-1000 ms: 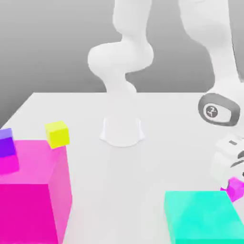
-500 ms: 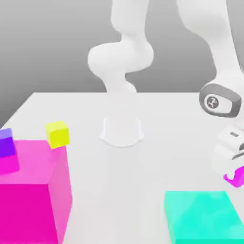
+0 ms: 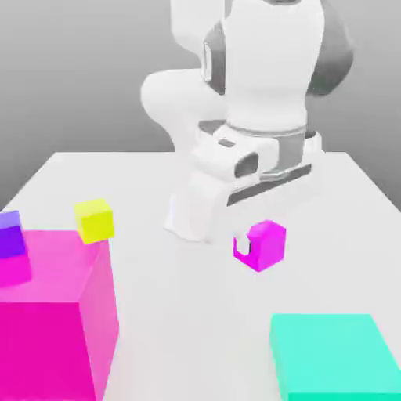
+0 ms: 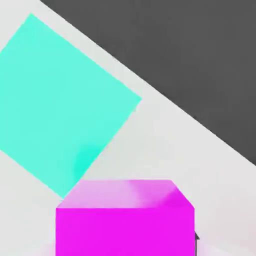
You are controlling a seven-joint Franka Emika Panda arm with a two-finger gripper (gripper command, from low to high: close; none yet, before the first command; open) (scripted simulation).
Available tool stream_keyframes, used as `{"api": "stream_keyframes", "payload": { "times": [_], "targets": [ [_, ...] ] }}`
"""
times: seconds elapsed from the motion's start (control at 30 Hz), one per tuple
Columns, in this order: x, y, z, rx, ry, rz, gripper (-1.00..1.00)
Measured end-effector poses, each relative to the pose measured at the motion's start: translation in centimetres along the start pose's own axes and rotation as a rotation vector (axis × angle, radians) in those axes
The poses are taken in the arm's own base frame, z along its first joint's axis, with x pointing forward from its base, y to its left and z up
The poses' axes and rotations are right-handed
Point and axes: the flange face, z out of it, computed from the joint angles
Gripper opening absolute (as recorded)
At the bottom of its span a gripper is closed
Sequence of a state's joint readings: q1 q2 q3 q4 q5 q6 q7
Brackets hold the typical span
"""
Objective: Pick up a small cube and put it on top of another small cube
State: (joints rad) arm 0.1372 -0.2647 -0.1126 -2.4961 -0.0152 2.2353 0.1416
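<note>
The white robot arm leans forward over the middle of the white table, and its end effector is closed on the small plain magenta-pink cube. The cube hangs just under the hand, clear of the table surface, in front of the arm's round white base. In the hand view the same magenta-pink cube sits close to the camera, gripped at its sides, with the table below it.

A large flat turquoise block lies on the table toward the exterior view's right, near the front edge, well apart from the held cube. In the hand view the turquoise block lies beyond the cube, turned at an angle.

At the exterior view's left stands a huge hot-pink cube. A small yellow-green cube sits on top of it, at its far right corner. A small violet cube rests at the far left edge, and directly beneath it, touching it, is 1 more small magenta-pink cube, seen against the hot-pink cube's left side.
</note>
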Motion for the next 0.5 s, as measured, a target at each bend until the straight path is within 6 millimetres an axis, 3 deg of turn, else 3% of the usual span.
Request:
{"api": "stream_keyframes", "payload": {
  "times": [0.1,0.23,0.3,0.4,0.43,0.5],
  "targets": [
    [-1.0,6.4,-2.9,-0.005,0.001,-0.019,-1.00],
    [-4.0,14.7,-6.3,-0.012,0.000,-0.037,-1.00],
    [-5.0,16.8,-5.7,-0.014,-0.001,-0.041,-1.00],
    [-5.4,17.5,-1.9,-0.015,-0.002,-0.042,-1.00],
    [-5.4,17.5,-1.1,-0.014,-0.002,-0.042,1.00],
    [-5.4,17.5,-1.1,-0.014,-0.002,-0.042,1.00]
  ]
}}
